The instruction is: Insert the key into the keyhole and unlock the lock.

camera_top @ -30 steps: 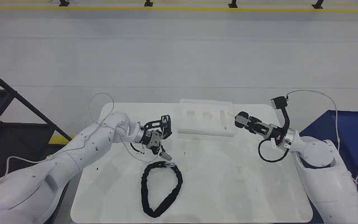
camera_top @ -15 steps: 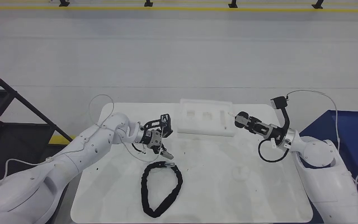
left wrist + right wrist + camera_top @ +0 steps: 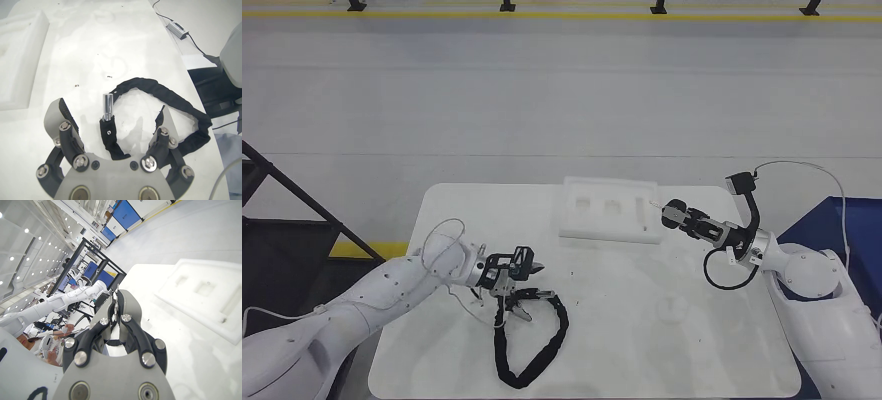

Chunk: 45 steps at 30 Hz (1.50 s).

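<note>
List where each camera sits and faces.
Top: overhead, looking down at the table; left arm and right arm show.
Left wrist: behind the open left gripper, facing the chain lock.
Right wrist: behind the right gripper, shut on the key, facing the foam tray and left arm.
Shared: top and left wrist show the chain lock.

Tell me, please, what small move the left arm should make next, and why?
Probably lower the left gripper further before closing it: its open fingers straddle the lock's black sleeve just behind the silver cylinder, which lies ungripped on the table.
</note>
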Motion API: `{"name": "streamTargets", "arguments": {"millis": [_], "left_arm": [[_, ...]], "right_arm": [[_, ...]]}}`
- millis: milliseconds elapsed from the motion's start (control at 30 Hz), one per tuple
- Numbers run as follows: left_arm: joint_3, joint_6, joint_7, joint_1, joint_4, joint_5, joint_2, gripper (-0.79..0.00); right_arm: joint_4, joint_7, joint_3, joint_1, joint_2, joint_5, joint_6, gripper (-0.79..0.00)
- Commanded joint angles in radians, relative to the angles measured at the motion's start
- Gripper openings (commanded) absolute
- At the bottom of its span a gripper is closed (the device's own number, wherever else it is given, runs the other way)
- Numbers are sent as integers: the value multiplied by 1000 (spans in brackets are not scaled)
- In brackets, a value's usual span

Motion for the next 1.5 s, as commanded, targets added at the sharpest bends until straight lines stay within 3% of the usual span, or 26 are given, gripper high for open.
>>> {"name": "streamTargets", "arguments": {"millis": [0, 300, 533, 600, 667, 733, 800, 833, 1267, 1467], "left_arm": [[7, 9, 34, 1, 25, 56, -12, 0], [8, 40, 64, 3, 136, 111, -96, 0], [8, 62, 90, 11, 190, 185, -131, -6], [8, 72, 95, 11, 199, 206, -135, -154], [7, 76, 106, 13, 205, 216, -138, -382], [5, 77, 121, 14, 210, 223, -140, -486], [3, 76, 139, 15, 214, 232, -141, -757], [2, 78, 146, 16, 213, 237, -142, -785], [-39, 83, 201, 32, 237, 219, -134, -785], [-79, 90, 225, 40, 202, 183, -116, -785]], "right_arm": [[0, 0, 0, 0, 0, 0, 0, -785], [0, 0, 0, 0, 0, 0, 0, -785], [0, 0, 0, 0, 0, 0, 0, -785], [0, 0, 0, 0, 0, 0, 0, -785], [0, 0, 0, 0, 0, 0, 0, -785], [0, 0, 0, 0, 0, 0, 0, -785], [0, 0, 0, 0, 0, 0, 0, -785], [0, 0, 0, 0, 0, 0, 0, -785], [0, 0, 0, 0, 0, 0, 0, -785], [0, 0, 0, 0, 0, 0, 0, -785]]}}
